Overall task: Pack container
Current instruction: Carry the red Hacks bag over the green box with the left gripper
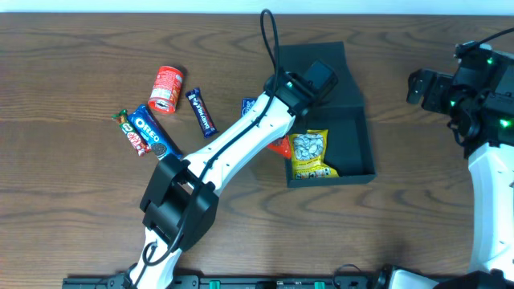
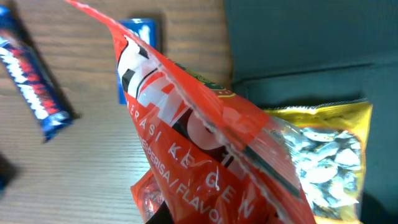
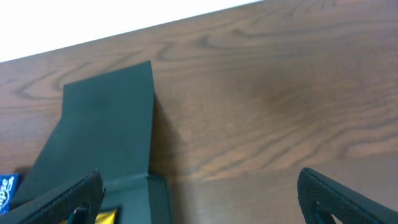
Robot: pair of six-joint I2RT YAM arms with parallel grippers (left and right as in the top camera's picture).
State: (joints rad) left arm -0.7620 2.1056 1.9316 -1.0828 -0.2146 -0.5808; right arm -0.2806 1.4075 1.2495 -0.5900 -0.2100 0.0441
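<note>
Left pincer [image 1: 305,87] is over the container [image 1: 351,132], pinching a red snack packet [image 2: 199,143]. Its fingers are mostly hidden behind the foil, so I'm judging the grip from how the packet hangs tilted right against the wrist lens. The container sits beneath that pincer on the worktop [image 1: 418,225], flap lid laid open on the side away from the arm. A yellow seed packet [image 1: 309,154] is already inside, below the pincer. Right pincer [image 3: 208,199] is spread wide and empty, well apart from the box, looking at the flap. Risks as I see them: the packet's lower end sits about at the container wall on the arm's side, so a release here could drape it over that wall or drop it onto the worktop outside. The grip looks to be on one end only, and the foil is slick, so it could slip or swing. If it lands on the yellow packet it may ride high and foul the lid. Blue bar [image 1: 202,111], small blue packet [image 1: 249,105], Oreo pack [image 1: 152,132] and red can [image 1: 166,88] lie to the left of the left pincer, not yet packed.
</note>
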